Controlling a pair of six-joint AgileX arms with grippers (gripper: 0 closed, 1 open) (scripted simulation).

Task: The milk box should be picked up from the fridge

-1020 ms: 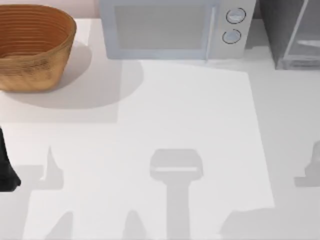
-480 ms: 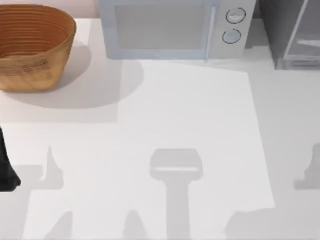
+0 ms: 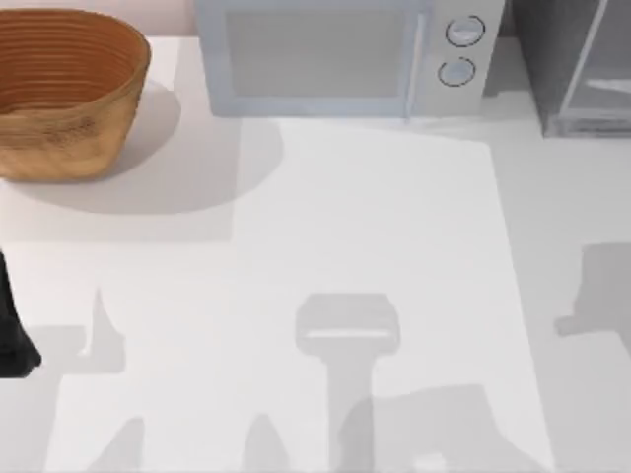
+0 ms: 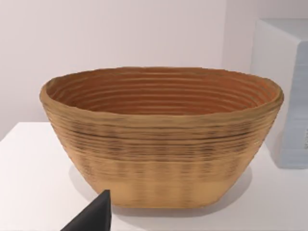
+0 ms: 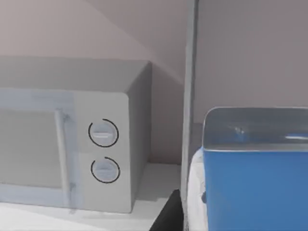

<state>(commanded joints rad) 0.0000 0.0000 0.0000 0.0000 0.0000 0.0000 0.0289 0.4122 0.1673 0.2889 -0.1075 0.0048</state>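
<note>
The fridge [image 3: 577, 64] is the dark grey cabinet at the table's far right corner, and its pale-framed glass door [image 3: 592, 59] stands angled. The right wrist view looks close along that door's frame [image 5: 189, 96]. Just past the frame is a white, rounded carton edge with a broad blue face beside it, which looks like the milk box [image 5: 195, 190]. A dark part of my right gripper [image 5: 168, 216] pokes in low, near the frame. My left gripper [image 3: 12, 330] is parked at the table's left edge, facing the basket.
A woven basket [image 3: 64, 89] stands at the far left corner, also large in the left wrist view as the basket [image 4: 161, 139]. The light grey microwave [image 3: 335, 54] with two round knobs [image 5: 103, 151] sits between basket and fridge. Arm shadows fall across the near table.
The shadows on the table's right and near side have grown and slid leftward, so the right arm has moved. The left arm, basket, microwave and fridge have stayed put.
</note>
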